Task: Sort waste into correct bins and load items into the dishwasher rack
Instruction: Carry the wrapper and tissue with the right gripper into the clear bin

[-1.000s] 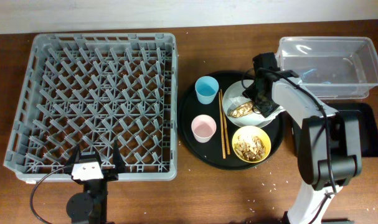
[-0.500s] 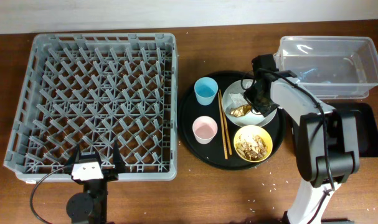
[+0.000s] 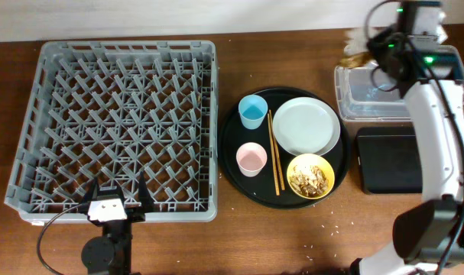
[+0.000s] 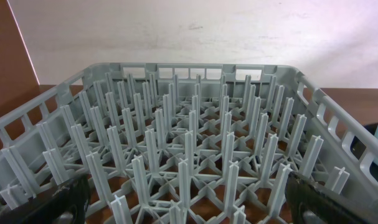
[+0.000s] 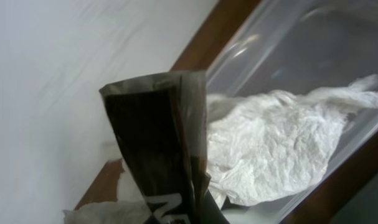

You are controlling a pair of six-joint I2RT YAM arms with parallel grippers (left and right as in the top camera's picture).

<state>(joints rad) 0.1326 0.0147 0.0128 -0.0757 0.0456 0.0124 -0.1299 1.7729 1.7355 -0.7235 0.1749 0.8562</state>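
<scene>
Waste-sorting step: right gripper (image 3: 373, 47) clamped on a crumpled white napkin (image 5: 269, 149) over the clear tub (image 3: 438, 57), near its left rim. Next: centre over the tub, then release. Left gripper (image 4: 189, 198) spread wide, at the rack (image 4: 189, 124)

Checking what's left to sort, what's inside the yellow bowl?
Brown-beige food scraps fill the bowl. Its bottom beneath them is covered, so anything under the scraps can't be seen.

The right pincer (image 3: 381, 47) and arm block the right part of the clear tub (image 3: 361, 103); the rack (image 3: 117, 126) lies open.
</scene>
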